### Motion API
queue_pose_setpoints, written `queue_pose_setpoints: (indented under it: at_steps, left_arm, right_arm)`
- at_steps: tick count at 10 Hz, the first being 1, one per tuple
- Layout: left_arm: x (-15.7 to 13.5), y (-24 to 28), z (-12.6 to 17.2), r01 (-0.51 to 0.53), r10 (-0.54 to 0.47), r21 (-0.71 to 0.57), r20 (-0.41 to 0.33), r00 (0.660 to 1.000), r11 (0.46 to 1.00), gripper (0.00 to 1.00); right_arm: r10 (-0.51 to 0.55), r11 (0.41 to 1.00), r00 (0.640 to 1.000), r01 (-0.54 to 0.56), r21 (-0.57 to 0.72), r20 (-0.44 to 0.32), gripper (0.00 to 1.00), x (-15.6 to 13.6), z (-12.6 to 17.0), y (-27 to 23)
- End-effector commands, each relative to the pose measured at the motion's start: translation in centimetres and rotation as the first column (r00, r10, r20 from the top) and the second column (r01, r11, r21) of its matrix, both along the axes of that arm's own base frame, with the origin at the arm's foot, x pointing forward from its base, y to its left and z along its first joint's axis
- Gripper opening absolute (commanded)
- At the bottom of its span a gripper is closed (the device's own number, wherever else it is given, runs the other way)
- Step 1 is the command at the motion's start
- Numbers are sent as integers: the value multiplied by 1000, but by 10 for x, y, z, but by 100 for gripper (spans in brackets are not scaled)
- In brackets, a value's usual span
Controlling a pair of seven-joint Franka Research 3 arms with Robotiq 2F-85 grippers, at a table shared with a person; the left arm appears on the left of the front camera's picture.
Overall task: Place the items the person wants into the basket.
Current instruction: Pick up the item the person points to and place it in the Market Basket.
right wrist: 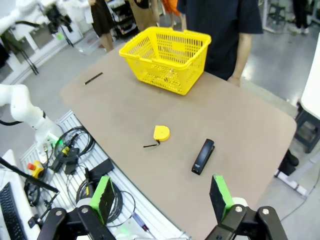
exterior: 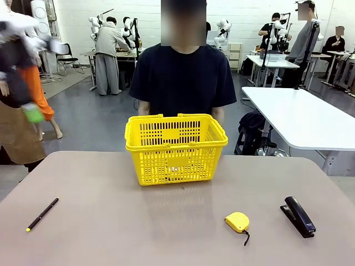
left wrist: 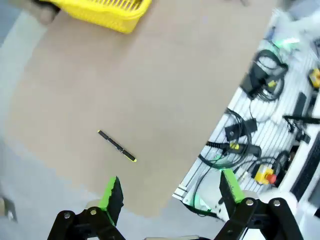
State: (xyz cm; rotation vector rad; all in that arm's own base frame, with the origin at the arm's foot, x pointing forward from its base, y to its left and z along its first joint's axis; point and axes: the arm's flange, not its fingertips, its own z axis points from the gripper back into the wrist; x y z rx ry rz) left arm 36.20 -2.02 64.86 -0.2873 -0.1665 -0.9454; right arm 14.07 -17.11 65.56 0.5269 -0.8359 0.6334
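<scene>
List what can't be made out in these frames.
- Basket contents: in the front view the lattice wall screens them; in the right wrist view they are too small.
- Person's hands: front view, behind the basket.
- Basket, left wrist view: blurred, cut off by the top edge.
- Left arm: front view, motion-blurred.

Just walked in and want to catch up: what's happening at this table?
Nothing is held. The left gripper hovers open over the table's left side, where the thin black pen lies; the right gripper hangs open, high over the near right side. The person stands behind the yellow basket at the far side. A tape measure and stapler lie on the right.
</scene>
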Motion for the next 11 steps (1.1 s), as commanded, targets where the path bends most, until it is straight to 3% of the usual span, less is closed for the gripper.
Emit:
queue_pose_setpoints:
  at_steps: [1, 4, 7, 11]
  left_arm:
    - [-21, 60, 12, 84, -86, -151, -4, 996, 985, 100]
    - [-54, 136, 24, 1, 50, -449, 101, 994, 894, 100]
    - [-83, 172, 18, -40, 150, -510, 177, 973, 859, 100]
    - [-108, 180, 22, -48, 220, -503, 287, 932, 863, 100]
  right_arm:
    - [8, 1000, 1000, -8, 2, 3, 100, 0, 0, 1]
    - [8, 1000, 1000, -8, 2, 3, 100, 0, 0, 1]
    - [8, 1000, 1000, -8, 2, 3, 100, 0, 0, 1]
    - [8, 1000, 1000, -8, 2, 3, 100, 0, 0, 1]
